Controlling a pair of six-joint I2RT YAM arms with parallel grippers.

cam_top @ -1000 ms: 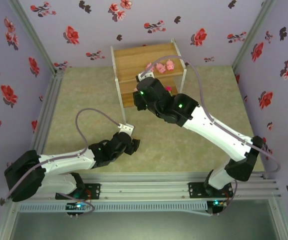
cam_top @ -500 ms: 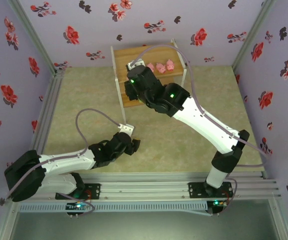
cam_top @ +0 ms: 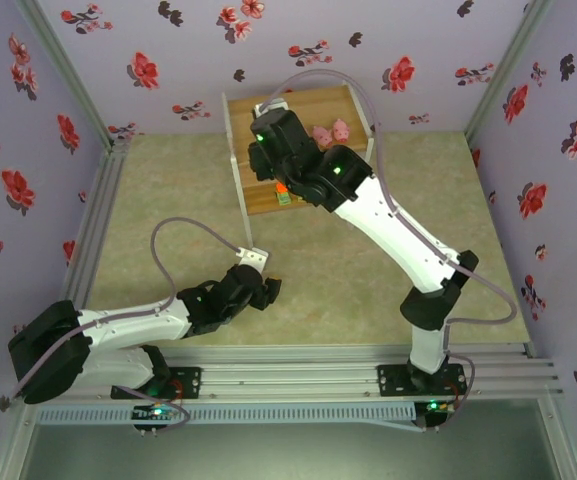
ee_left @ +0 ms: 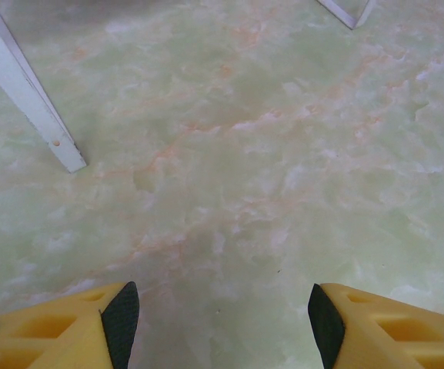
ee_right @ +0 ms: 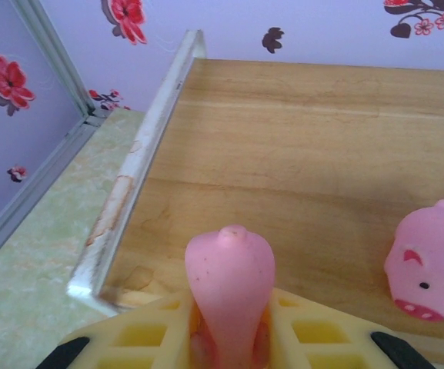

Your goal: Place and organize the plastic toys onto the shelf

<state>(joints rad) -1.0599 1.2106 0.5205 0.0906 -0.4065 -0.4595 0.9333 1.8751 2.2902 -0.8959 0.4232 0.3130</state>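
Holding one pink pig clamped tail-up between its yellow fingers, the right tool hangs over the top board of the shelf, on the left part of that board and near its front edge. I cannot tell whether the pig's underside already touches the wood.

A second pig lies on the same board, to the right of the held one and apart from it. From above, a further pig stands just beside that one, toward the right end of the shelf. A small block with an orange top appears to sit on the lower board, near its front edge.

The left tool waits low over the worktop in front of the shelf. Its fingers are apart with nothing between them, and a white leg of the shelf is near it.

I judge the step in hand to be setting this pig on the top board, in a row with the others. The next move calls for lowering the pig until it rests on the wood, left of the second pig without pushing it. Then the fingers should part and the tool should rise straight up, so the toy does not tip.
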